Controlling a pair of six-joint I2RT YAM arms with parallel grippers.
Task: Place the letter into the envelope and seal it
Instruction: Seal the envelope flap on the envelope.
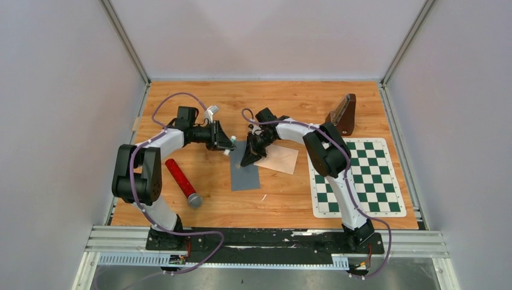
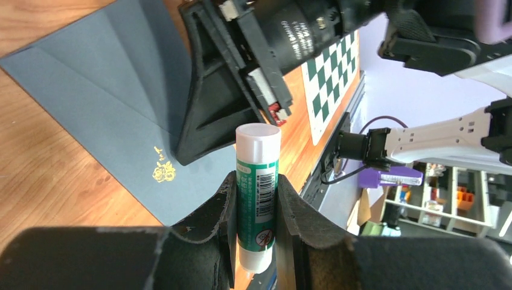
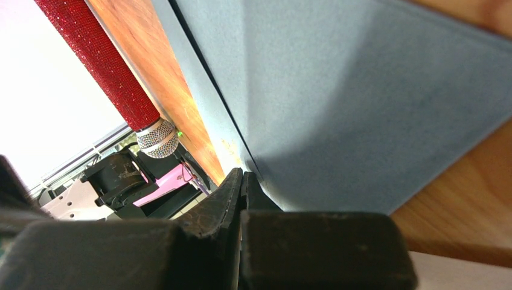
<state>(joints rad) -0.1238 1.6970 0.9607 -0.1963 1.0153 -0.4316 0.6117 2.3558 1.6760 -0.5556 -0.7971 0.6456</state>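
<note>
The grey-blue envelope [image 1: 246, 175] lies flat on the wooden table, a gold rose printed on it [image 2: 102, 84]. The cream letter [image 1: 281, 158] lies on the table just right of it, partly under my right arm. My left gripper [image 1: 231, 144] hovers at the envelope's upper left corner, shut on a green glue stick [image 2: 258, 151] with its white cap pointing forward. My right gripper [image 1: 243, 159] is shut with nothing between the fingers. Its tips rest on the envelope's middle, close beside the gold rose.
A red glitter microphone [image 1: 181, 180] lies left of the envelope. A green-and-white chessboard mat [image 1: 356, 175] covers the right side of the table. A brown wedge-shaped holder [image 1: 342, 113] stands at the back right. Grey walls enclose the table.
</note>
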